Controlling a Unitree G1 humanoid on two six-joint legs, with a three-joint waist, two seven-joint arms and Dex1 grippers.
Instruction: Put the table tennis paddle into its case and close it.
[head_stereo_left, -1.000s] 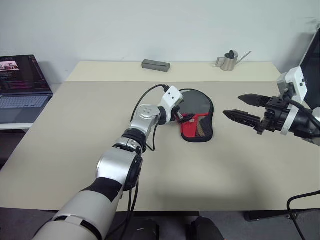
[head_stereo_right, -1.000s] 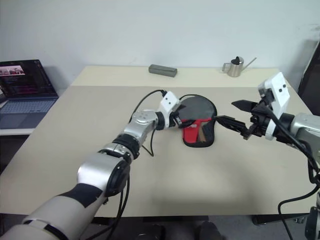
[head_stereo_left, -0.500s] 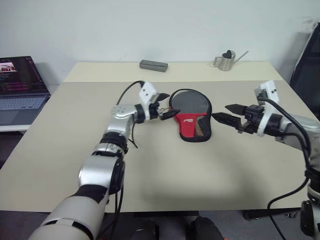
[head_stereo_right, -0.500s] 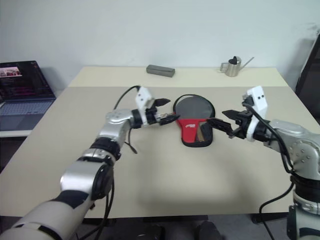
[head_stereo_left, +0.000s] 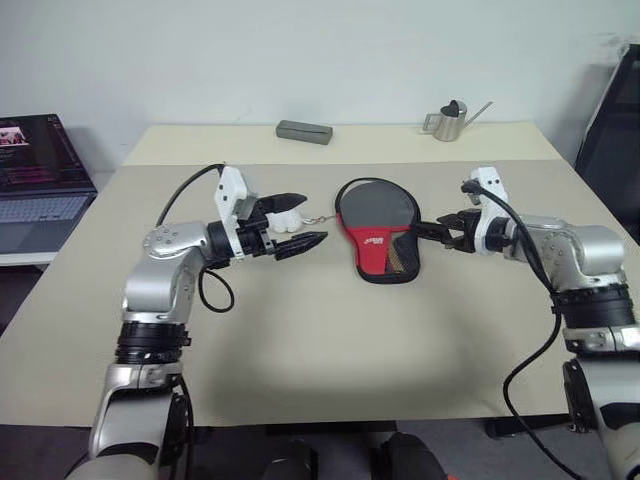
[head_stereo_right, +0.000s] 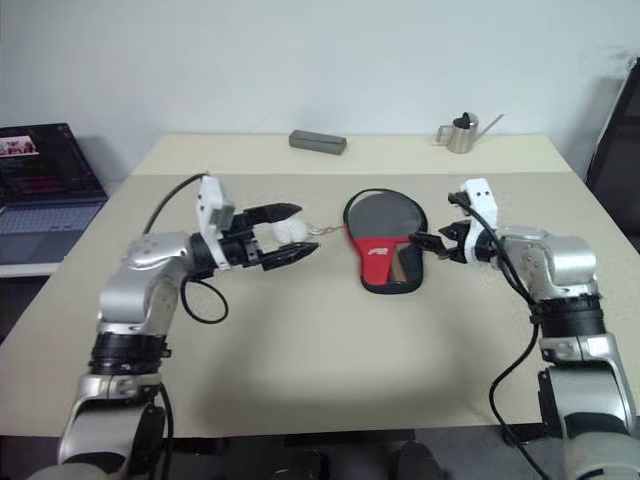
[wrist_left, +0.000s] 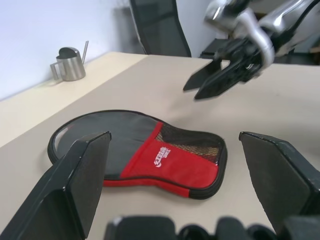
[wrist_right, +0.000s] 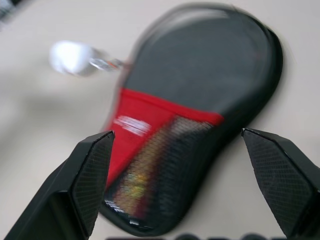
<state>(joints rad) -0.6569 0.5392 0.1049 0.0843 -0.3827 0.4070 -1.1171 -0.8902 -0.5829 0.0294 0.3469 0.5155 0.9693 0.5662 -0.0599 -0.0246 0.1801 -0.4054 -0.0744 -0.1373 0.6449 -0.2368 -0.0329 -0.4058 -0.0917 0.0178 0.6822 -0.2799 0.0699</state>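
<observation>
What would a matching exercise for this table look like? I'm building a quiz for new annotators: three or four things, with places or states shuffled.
Things:
1. case
2. grey box
3. metal watering can
4. left gripper

Places or states:
A. far edge of the table, on the robot's right
B. lying flat mid-table, between both grippers
C. open, by the white ball charm
D. far edge, near the middle

Pairs: 1-B, 2-D, 3-A, 4-C

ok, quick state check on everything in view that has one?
case: flat on table, looks closed, ungripped
white ball charm: on table, attached to case
left gripper: open, empty, beside charm
right gripper: open, empty, at case edge
laptop: open, screen on
metal can: upright
</observation>
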